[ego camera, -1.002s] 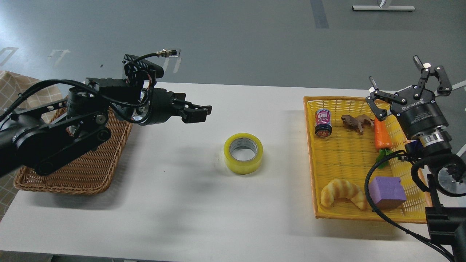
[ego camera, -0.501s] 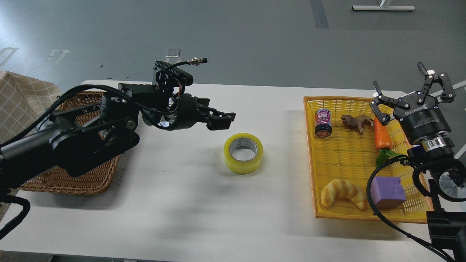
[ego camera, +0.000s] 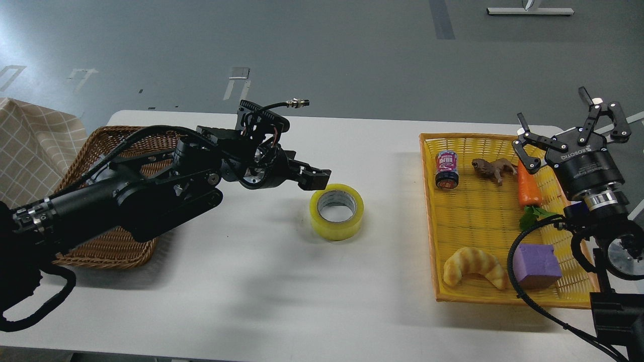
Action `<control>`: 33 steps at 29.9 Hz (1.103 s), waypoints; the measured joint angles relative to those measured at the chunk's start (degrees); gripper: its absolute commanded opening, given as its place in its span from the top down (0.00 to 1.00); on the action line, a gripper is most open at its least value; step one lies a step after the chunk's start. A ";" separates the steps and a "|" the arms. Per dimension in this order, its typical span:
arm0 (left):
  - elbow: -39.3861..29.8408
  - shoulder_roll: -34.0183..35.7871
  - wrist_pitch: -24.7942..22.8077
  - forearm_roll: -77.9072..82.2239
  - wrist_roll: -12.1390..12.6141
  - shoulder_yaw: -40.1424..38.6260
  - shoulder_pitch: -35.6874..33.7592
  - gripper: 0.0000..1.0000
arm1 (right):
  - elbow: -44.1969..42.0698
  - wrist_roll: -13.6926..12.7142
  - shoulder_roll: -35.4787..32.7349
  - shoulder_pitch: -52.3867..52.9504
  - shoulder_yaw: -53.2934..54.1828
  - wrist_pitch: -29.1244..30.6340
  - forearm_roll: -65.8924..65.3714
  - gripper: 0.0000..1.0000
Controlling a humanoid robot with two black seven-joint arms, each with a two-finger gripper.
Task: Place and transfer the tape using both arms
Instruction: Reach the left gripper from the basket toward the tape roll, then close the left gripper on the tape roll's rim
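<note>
Yellow tape flat on table; left end effector lowering toward rim.

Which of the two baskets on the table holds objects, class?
The yellow basket on the right holds a can, toy animal, carrot, croissant and purple block; no objects show in the brown wicker basket.

Glossy translucent yellow tape, cardboard core. Smooth matt white table. Rough woven wicker basket. Ribbed yellow plastic tray. Checked cloth.
</note>
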 measured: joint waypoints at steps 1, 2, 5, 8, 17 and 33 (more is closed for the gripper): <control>0.04 -0.39 0.00 0.01 0.23 0.00 0.00 0.02 | 0.00 0.00 0.00 0.00 0.00 0.00 0.00 0.00; 0.06 -0.74 0.00 -0.04 0.63 0.00 0.00 0.02 | 0.00 0.00 0.00 0.00 0.02 0.00 0.00 0.00; 0.08 -1.40 0.00 -0.13 1.53 0.01 -0.03 0.02 | 0.00 0.00 0.01 0.00 0.05 0.00 0.00 0.00; 0.10 -2.02 0.00 -0.13 1.83 0.00 0.07 0.06 | 0.00 0.00 0.08 0.08 0.06 0.00 0.00 0.00; 3.74 -4.17 0.00 -0.08 1.71 4.41 0.00 0.08 | 0.19 0.00 0.16 0.40 0.40 0.00 0.00 0.00; 6.65 -5.62 0.00 -0.29 1.78 5.45 -0.01 0.08 | 0.19 0.00 0.09 0.45 0.50 0.00 0.01 0.00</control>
